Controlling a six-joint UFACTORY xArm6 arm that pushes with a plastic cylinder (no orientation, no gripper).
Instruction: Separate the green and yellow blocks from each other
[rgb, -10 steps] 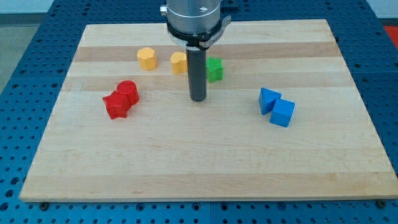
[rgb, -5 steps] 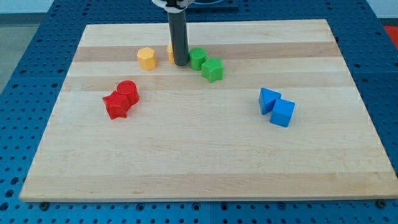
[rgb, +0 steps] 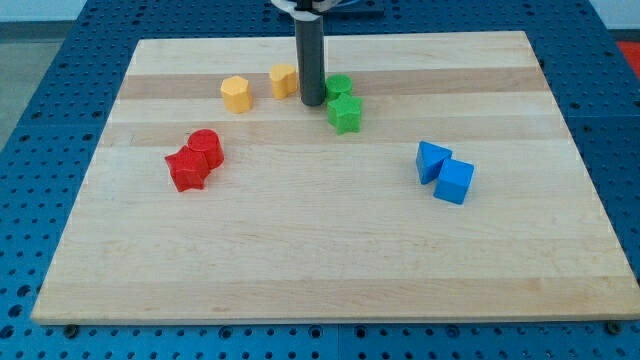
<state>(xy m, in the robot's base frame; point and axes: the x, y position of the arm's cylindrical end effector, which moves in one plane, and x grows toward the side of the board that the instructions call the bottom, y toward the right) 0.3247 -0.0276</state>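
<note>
Where the pale, grained wooden board (rgb: 330, 250) is crossed by a darker strip near the view's top, matte plastic blocks are gathered: a yellow hexagonal block (rgb: 236, 93), a second yellow block (rgb: 283, 80), a green round block (rgb: 339, 87) and a green star-shaped block (rgb: 345, 113), the greens touching. Two red blocks (rgb: 195, 160) are seen at the view's left, two blue blocks (rgb: 445, 172) at the right. Much bare wood is left toward the view's bottom. No gripper is fitted; my tip (rgb: 312, 102) is set between the second yellow block and the green round block, beside both.
</note>
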